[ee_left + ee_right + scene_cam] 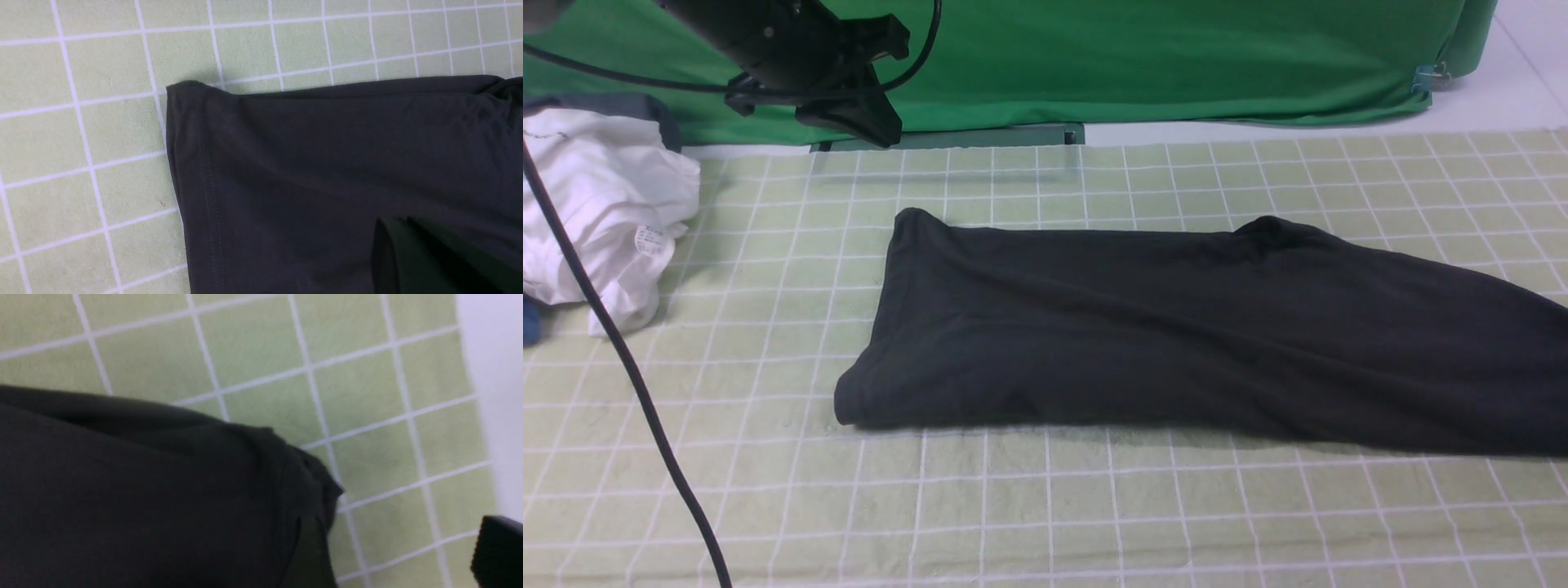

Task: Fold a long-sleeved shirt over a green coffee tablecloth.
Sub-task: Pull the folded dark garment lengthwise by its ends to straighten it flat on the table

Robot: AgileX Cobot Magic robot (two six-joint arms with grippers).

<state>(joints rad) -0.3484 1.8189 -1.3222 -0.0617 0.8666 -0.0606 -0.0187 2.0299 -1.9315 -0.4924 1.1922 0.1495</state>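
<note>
The table wears a pale green coffee tablecloth [1045, 506] gridded in white, before a deep green backdrop [1135, 57]. The long-sleeved shirt [1176, 343] lies on it as a long dark band, from left of centre toward the right edge, apparently already folded lengthwise. Your left gripper [866, 122] hangs closed and empty above the far edge. The right gripper [496, 549] is open. A white garment [596, 212] sits at the left edge. For the cross fold, pinch all layers at a short end and carry it low, edges aligned.

Front view faces forward over shirt [1176, 343]; wrist views look down closely at it
</note>
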